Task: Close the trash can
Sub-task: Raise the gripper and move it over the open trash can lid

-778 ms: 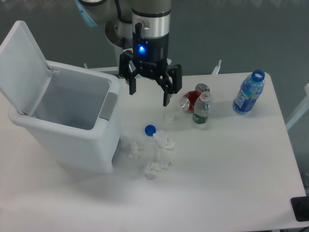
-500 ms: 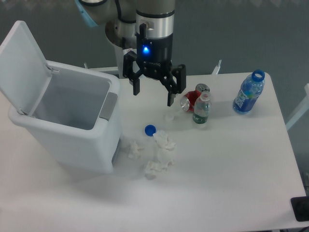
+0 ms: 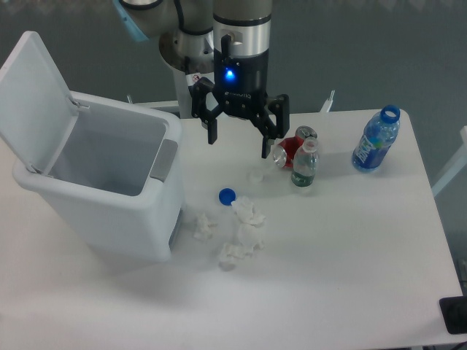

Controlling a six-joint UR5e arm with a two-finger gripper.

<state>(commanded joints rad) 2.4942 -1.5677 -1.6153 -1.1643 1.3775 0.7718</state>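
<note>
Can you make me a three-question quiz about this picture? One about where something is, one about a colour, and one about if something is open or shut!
1. Where is the loose cap?
A. in the trash can
B. on the table
C. on the big bottle

2. What colour is the can?
A. red
B. green
C. yellow

3. The trash can lid is:
A. shut
B. gone
C. open

Answers: 1 B, it lies on the table by the crumpled tissues. 2 A, its side is red. 3 C, the lid stands up and you see inside.
</note>
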